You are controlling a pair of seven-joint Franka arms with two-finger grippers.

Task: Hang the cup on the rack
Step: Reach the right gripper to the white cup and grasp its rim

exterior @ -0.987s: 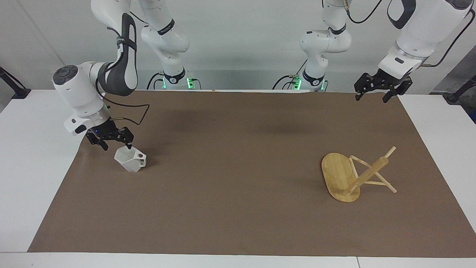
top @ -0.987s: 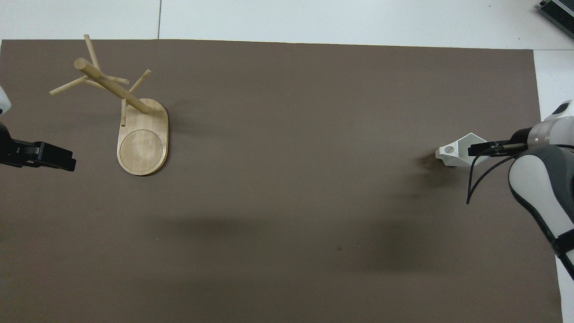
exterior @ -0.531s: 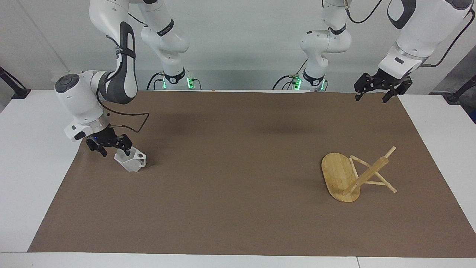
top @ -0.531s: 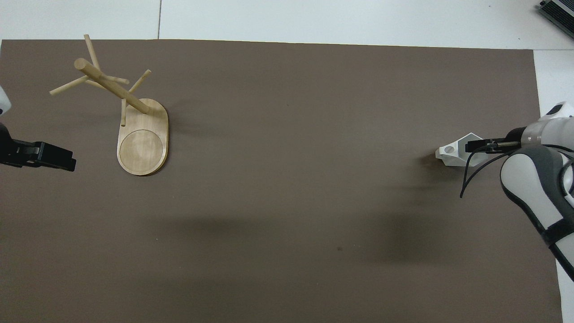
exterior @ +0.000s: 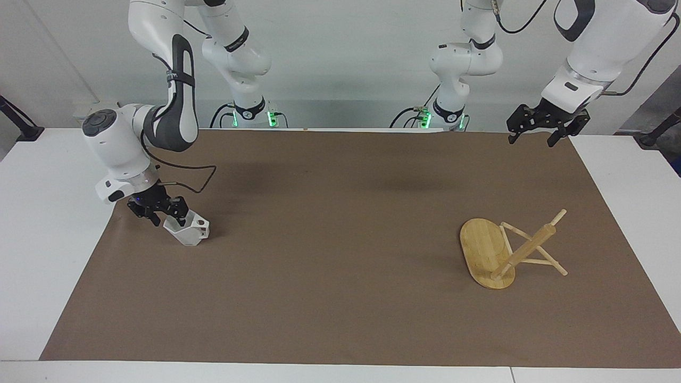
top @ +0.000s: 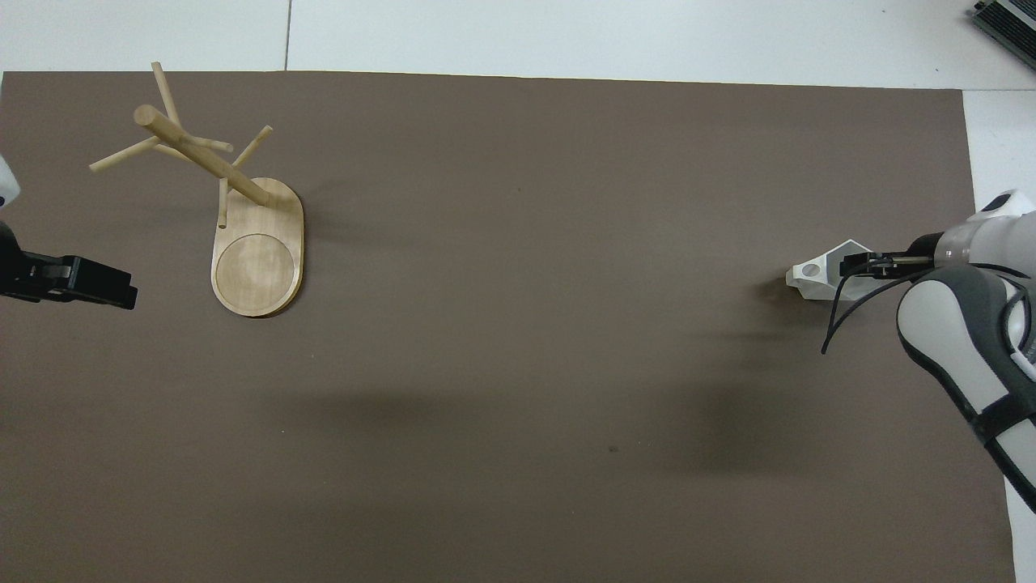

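Cup (exterior: 187, 232) on mat, rim at right pincer (exterior: 159, 211).

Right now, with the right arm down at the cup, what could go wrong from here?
1. The right gripper is at the rim of the cup, away from its handle; such a grip may slip or tilt the cup.
2. The rack is toward the left arm's end of the table, so the carry or handover is long.
3. The rack's pegs are thin, and the left gripper waits clear of it; a nudge might shift it.
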